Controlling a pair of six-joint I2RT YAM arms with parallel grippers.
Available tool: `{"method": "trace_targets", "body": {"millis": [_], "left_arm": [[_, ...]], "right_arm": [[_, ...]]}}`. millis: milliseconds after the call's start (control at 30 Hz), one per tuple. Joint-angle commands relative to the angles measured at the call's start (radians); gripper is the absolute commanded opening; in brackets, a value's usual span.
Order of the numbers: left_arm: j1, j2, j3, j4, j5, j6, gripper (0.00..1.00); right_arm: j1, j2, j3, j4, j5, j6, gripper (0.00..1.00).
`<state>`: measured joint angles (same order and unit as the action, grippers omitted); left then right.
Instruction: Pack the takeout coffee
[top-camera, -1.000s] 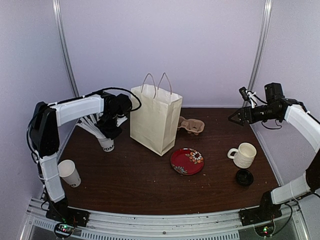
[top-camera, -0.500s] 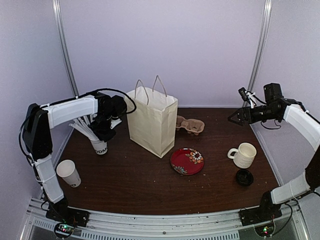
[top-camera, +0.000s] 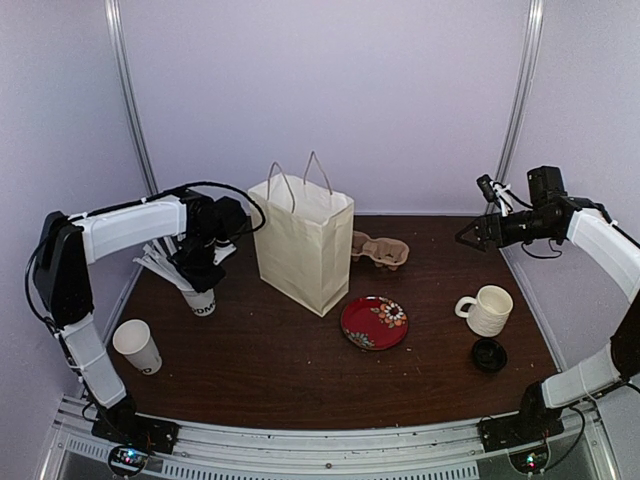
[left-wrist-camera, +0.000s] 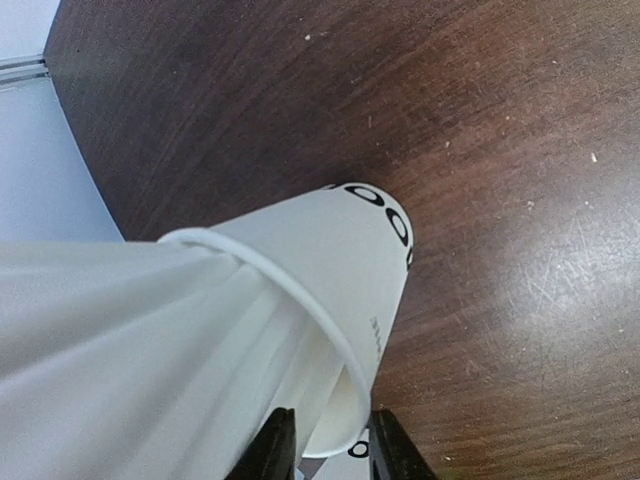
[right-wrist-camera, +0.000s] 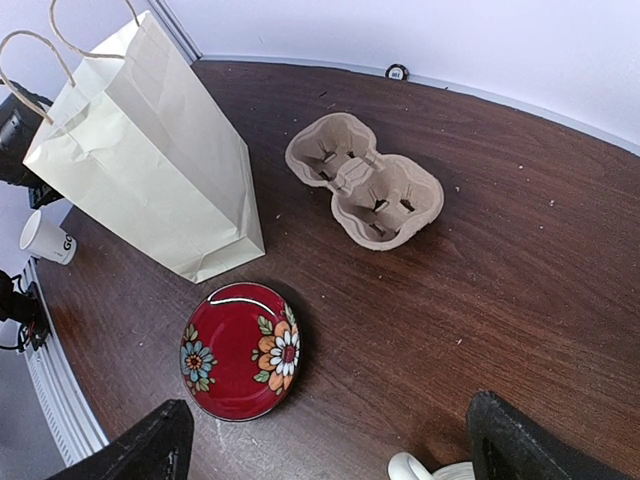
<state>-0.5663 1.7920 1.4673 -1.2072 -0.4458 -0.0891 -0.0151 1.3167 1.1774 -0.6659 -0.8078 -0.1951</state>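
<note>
- The left end effector (left-wrist-camera: 335, 452) has its jaws narrowly parted astride the lip of the stick cup (top-camera: 203, 300), just left of the paper bag (top-camera: 300, 240). Whether they press on the paper cannot be told.
- That cup, bristling with white sticks, is not the one to pack. It seems to rest on the surface (top-camera: 280, 370), so the step in hand is probably letting it go.
- To do that well, spread the jaws fully before rising. Then lift straight up, so that neither finger drags the lip, tips the cup or catches the sticks.
- The takeout cup (top-camera: 137, 346) stands upright and untouched, well to the left of the bag and nearer the arms' bases. Its black lid (top-camera: 489, 354) lies far to the bag's right, beyond the red plate (top-camera: 374, 322) and beside the mug (top-camera: 490, 310).
- The right end effector (top-camera: 468, 236) hangs wide open and empty, high to the bag's right. It looks better placed for the lid.
- Grip the takeout cup lightly, since thin paper dents. The bag's mouth is open with its handles up, so enter between them from above.
</note>
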Motion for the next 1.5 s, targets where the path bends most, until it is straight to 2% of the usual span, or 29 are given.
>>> {"method": "trace_targets", "body": {"millis": [0,67,200,300,600,700,800,1000,1167,1267,1400,1467], "left_arm": [[-0.055,-0.108,0.013,-0.042,0.012,-0.045,0.30],[-0.096,-0.154,0.052,-0.071,0.033,-0.043,0.33],[-0.198,-0.175,0.251,-0.293,-0.007,-0.131,0.39],[-0.240,-0.230,0.263,-0.376,-0.021,-0.267,0.37],[-0.243,-0.457,-0.175,-0.338,0.030,-0.646,0.30],[-0.201,-0.461,-0.270,-0.382,0.015,-0.736,0.33],[-0.170,-0.475,-0.339,-0.336,0.021,-0.744,0.39],[-0.082,-0.517,-0.481,-0.185,0.101,-0.685,0.39],[-0.034,-0.498,-0.505,-0.137,0.111,-0.652,0.23],[-0.033,-0.485,-0.485,-0.143,0.139,-0.643,0.08],[-0.047,-0.516,-0.437,-0.215,0.237,-0.660,0.00],[-0.103,-0.555,-0.376,-0.274,0.240,-0.691,0.00]], "right_arm": [[0.008,-0.019,0.001,0.021,-0.011,0.006,0.98],[0.008,-0.018,-0.001,0.023,-0.013,0.008,0.98],[0.007,-0.015,-0.004,0.022,-0.013,0.005,0.98],[0.007,-0.014,-0.007,0.025,-0.016,0.002,0.98],[0.007,0.006,-0.004,0.027,-0.041,0.003,0.98],[0.008,0.016,-0.007,0.031,-0.074,0.009,0.98],[0.009,0.022,-0.014,0.038,-0.080,0.012,0.98],[0.008,0.013,-0.018,0.037,-0.075,0.012,0.98],[0.009,0.013,-0.021,0.039,-0.073,0.012,0.98],[0.008,0.011,-0.018,0.035,-0.070,0.012,0.98],[0.009,0.014,-0.021,0.031,-0.059,0.009,0.98],[0.008,0.016,-0.022,0.024,-0.056,0.004,0.98]]}}
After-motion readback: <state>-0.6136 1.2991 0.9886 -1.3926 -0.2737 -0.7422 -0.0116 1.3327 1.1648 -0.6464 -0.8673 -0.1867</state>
